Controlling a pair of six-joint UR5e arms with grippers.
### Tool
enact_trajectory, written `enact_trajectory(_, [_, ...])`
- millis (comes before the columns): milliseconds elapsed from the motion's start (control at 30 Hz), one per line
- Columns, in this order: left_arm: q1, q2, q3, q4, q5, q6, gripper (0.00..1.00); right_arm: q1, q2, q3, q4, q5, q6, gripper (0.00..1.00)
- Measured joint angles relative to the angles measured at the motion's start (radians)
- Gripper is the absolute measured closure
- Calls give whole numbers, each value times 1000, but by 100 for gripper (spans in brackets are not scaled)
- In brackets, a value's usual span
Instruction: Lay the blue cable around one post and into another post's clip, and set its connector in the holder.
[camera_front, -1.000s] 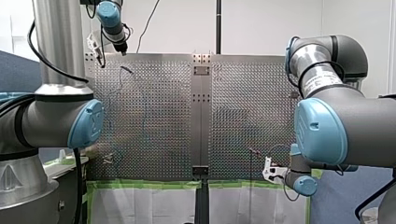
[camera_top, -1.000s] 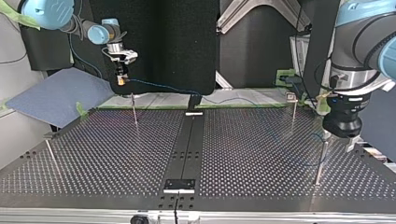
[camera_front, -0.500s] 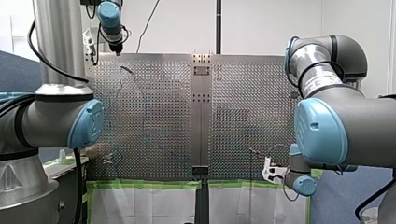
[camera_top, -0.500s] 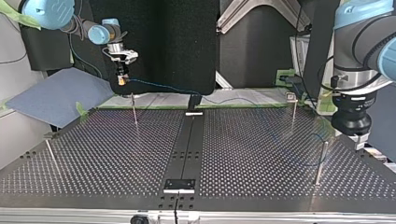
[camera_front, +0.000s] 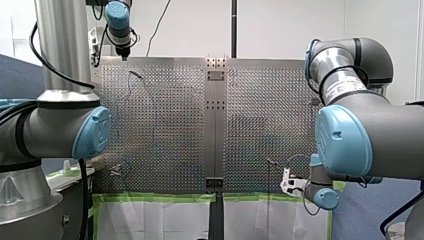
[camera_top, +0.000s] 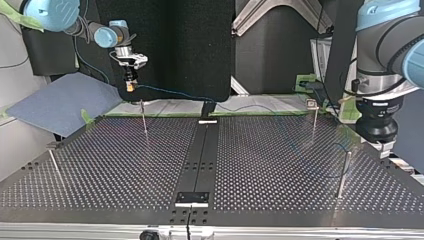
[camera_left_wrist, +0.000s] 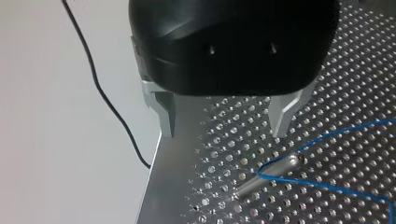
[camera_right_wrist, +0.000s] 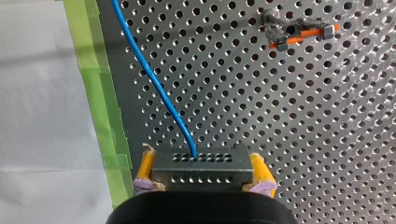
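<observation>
- Perforated metal bench (camera_top: 125, 165), with a strip of green tape (camera_right_wrist: 93, 79) along the edge under my right arm.
- My right pincer (camera_right_wrist: 202, 161) narrow, its yellow pads (camera_right_wrist: 145, 165) clamped on either side of the black connector (camera_right_wrist: 202, 170), raised above the bench's far edge at the top view's left.
- From the connector's face, the blue cable (camera_right_wrist: 154, 84), running ahead of that pincer over the bench, just beside the tape.
- Further ahead, a clip post (camera_right_wrist: 299, 29) with an orange part, well apart from the cable.
- My left pincer (camera_left_wrist: 223, 133) wide, metal fingers (camera_left_wrist: 166, 116) spread, gripping nothing, hovering over the bench's edge.
- Just ahead of those fingers, a plain post (camera_left_wrist: 271, 170), with the cable looped around it and touching it.
- In the top view, this post at the right, near the bench's edge, with the left pincer just above and beside it.
</observation>
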Motion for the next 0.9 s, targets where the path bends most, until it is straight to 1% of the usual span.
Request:
enact_trajectory(133, [-1, 0, 0, -3, -2, 36, 0, 0, 0, 0, 0, 0, 0, 100])
enact_trajectory(233, [-2, 0, 0, -5, -3, 50, 0, 0, 0, -1, 0, 0, 0, 100])
enact_trajectory(400, [-4, 0, 0, -8, -3, 56, 0, 0, 0, 0, 0, 0, 0, 100])
enact_trajectory(900, [-12, 1, 0, -10, -3, 55, 0, 0, 0, 0, 3, 1, 0, 100])
